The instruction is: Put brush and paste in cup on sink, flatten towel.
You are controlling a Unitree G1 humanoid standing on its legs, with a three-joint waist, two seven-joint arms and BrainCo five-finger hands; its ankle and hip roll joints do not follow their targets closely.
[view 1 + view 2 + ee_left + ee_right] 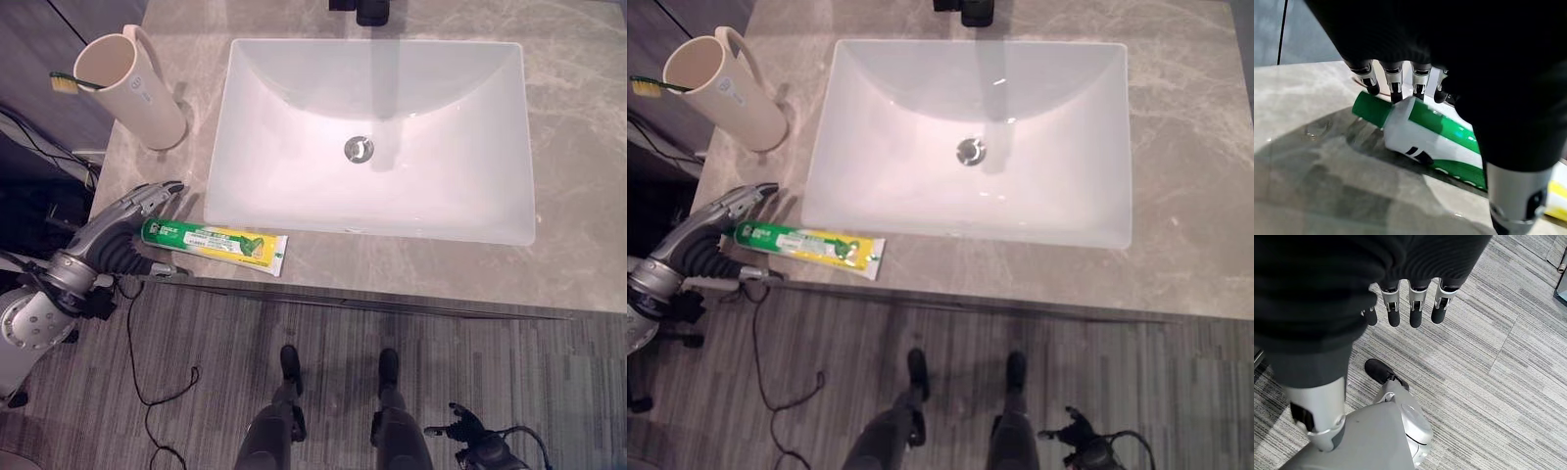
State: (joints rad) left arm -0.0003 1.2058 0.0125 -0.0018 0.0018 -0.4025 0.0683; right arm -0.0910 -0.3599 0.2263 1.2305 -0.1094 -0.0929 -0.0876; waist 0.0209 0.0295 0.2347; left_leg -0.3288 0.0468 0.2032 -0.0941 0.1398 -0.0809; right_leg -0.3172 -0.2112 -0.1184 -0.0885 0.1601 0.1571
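Note:
A green, white and yellow toothpaste tube (216,243) lies flat on the grey counter (578,147), just in front of the sink's left corner. My left hand (137,210) reaches over the tube's cap end from the left. Its fingers (1396,83) are straight, with their tips at the green cap (1371,108), and the thumb (1518,196) stays on the near side, not closed round the tube. A cream cup (132,88) with a handle stands at the counter's back left, with a toothbrush (69,83) in it, bristles poking out. My right hand (1415,308) hangs low over the floor, fingers relaxed and holding nothing.
The white rectangular basin (255,176) takes up the middle of the counter, and a dark tap (367,10) is at its back. The counter's front edge runs just below the tube. Grey striped floor (1508,347) lies beneath.

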